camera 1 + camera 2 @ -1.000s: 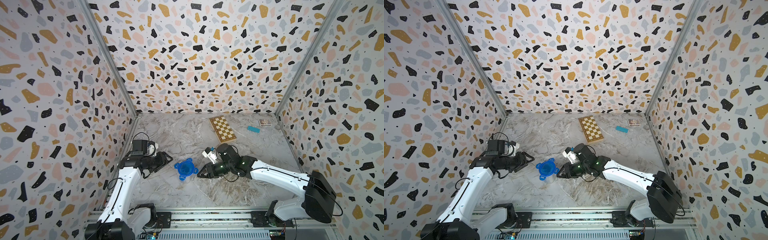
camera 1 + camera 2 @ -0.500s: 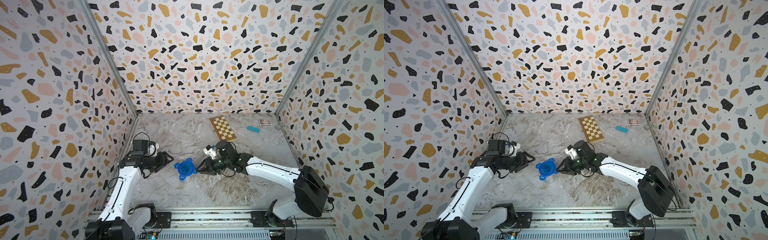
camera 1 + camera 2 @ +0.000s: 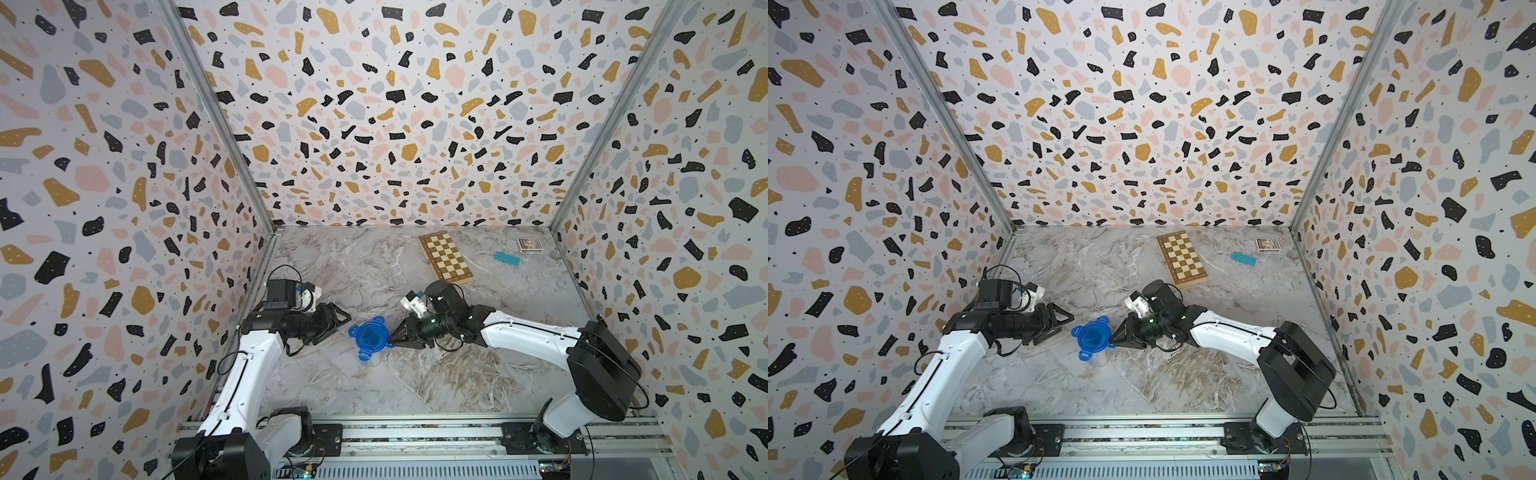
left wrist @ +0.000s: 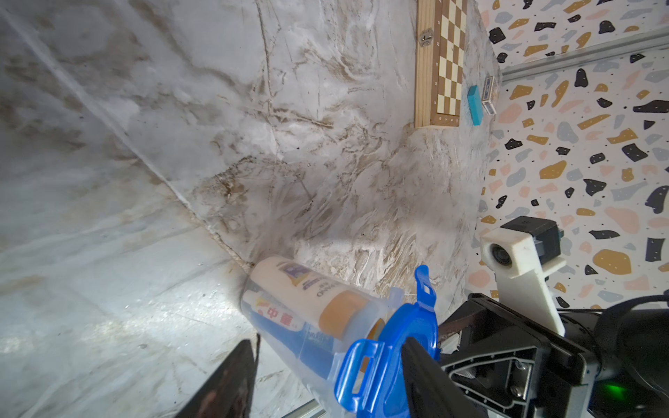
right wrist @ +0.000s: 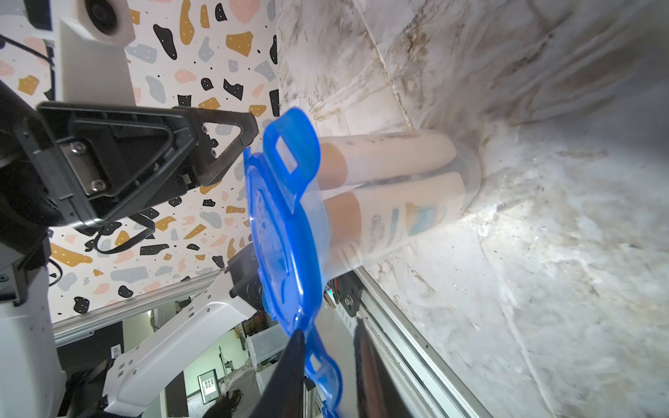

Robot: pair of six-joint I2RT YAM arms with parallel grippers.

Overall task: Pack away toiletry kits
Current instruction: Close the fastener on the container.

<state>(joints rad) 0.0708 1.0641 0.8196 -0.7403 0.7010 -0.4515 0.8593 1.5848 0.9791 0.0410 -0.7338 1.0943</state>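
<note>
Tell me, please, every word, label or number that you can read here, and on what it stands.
"中": red, on the white-blue tube inside the clear round container; the character beside it is blurred.
White bottle with orange cap: label print, too blurred to read.
Small patterned card box: too small to read.

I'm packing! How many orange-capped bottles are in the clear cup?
2. Both stand side by side inside the clear cup, under the blue lid: two bottles with printed sides. Another could hide behind them.
</note>
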